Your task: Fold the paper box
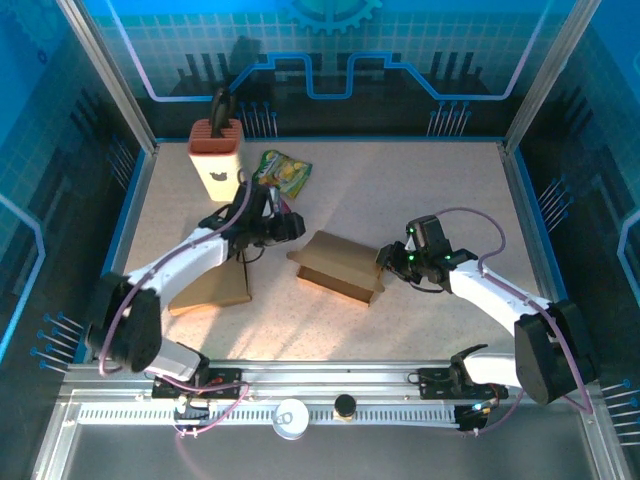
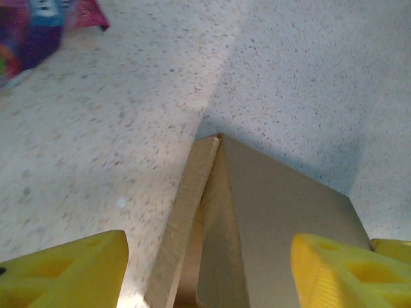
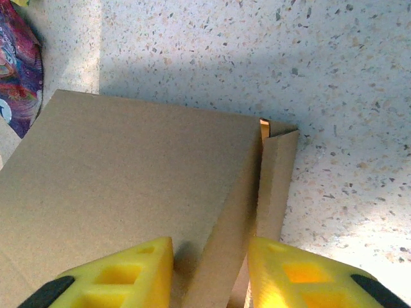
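In the middle of the top view, the paper box (image 1: 338,262) lies on the table (image 1: 420,190), its long axis running from left to right and dipping slightly toward the lower right. Each arm sits at one end of it. The right gripper (image 1: 388,262) is at the box's right end. In the right wrist view the box (image 3: 141,173) takes up the left and centre of the frame, and the right gripper (image 3: 210,247) has its yellow pads on either side of the upright end wall, standing part open around it.

The left gripper (image 1: 288,226) sits just above and left of the box's left end. In the left wrist view its pads stand wide apart, and the left gripper (image 2: 209,247) points at a corner of the box (image 2: 276,205) that rises between them. The left pad is clear of the cardboard, so nothing is held there.

The left arm looks free to press or tuck the open flap at its end, while the right stands part open at the other end.

A flat cardboard sheet (image 1: 210,290) lies at lower left under the left arm. A snack bag (image 1: 283,172) and a tan block (image 1: 215,155) sit further up, apart from the box. Nothing lies between either gripper and the box.
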Action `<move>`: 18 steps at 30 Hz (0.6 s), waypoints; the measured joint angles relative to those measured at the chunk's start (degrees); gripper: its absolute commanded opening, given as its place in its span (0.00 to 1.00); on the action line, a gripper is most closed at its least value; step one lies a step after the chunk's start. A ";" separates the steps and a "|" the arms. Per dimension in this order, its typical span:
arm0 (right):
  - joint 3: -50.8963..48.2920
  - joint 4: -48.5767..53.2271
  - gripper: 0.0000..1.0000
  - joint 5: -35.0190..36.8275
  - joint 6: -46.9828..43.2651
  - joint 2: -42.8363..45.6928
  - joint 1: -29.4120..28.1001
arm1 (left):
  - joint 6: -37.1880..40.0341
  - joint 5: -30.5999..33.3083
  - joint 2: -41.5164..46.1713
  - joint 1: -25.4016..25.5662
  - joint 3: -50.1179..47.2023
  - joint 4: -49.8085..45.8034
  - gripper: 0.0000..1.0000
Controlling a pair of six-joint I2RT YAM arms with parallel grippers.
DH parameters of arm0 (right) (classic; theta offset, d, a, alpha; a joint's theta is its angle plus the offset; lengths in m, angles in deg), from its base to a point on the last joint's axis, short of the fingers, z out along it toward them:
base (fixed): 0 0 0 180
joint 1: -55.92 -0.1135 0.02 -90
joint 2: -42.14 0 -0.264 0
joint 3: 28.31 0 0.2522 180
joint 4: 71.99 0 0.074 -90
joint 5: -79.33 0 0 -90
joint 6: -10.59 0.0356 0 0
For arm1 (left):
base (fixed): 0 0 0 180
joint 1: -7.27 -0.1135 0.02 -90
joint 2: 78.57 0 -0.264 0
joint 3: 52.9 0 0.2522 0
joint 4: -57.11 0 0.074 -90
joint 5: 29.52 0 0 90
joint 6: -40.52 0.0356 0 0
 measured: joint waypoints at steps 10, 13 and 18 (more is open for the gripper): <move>0.11 2.86 0.55 0.83 -2.62 0.42 0.00 | 4.04 -1.92 -7.56 1.88 -0.07 2.91 0.66; 0.07 3.21 0.62 0.81 -3.72 0.63 -0.02 | 4.17 -1.92 -7.89 1.88 -1.53 4.85 0.66; -1.20 2.43 0.63 -0.31 -4.90 0.79 -0.02 | 4.17 -2.10 -7.96 2.14 -4.76 7.19 0.65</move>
